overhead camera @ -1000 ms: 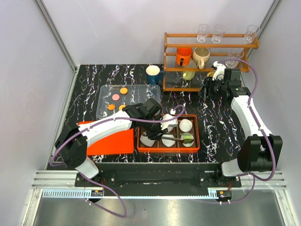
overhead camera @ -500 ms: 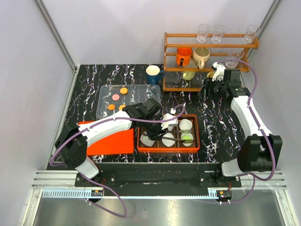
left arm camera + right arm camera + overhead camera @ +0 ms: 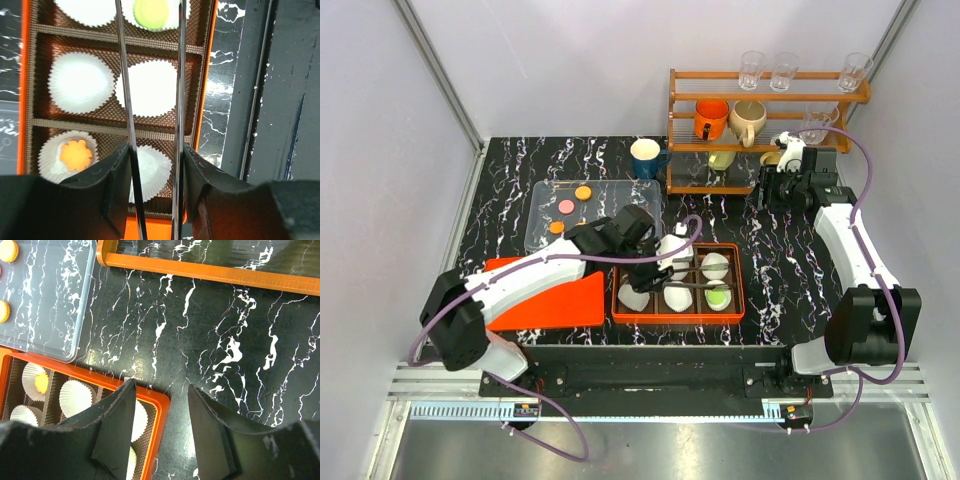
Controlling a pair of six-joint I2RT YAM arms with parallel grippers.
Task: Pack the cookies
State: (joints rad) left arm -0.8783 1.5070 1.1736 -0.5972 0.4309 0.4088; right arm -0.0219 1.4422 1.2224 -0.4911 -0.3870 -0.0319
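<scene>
My left gripper [image 3: 155, 150] is shut on a pair of metal tongs [image 3: 177, 75], whose two thin blades stand apart and reach over the orange box [image 3: 206, 75]. White paper liners fill the box's compartments. A green cookie [image 3: 151, 11] lies in the liner at the blade tips, and an orange cookie [image 3: 76, 155] lies in another. Seen from above, my left gripper [image 3: 672, 270] hovers over the box's left half. On the clear tray [image 3: 545, 215] lie three orange cookies [image 3: 582, 192] and a pink one [image 3: 565, 206]. My right gripper [image 3: 162, 390] hangs open and empty above the bare table between the box and the rack.
A wooden rack [image 3: 765, 100] with mugs and glasses stands at the back right, close behind my right gripper [image 3: 767, 188]. A blue mug [image 3: 646, 157] sits left of the rack. The box's orange lid [image 3: 555, 300] lies flat to the left of the box.
The tongs' blades have spread slightly over the green cookie's liner. My left arm's elbow has swung left. My right gripper has stayed where it was.
</scene>
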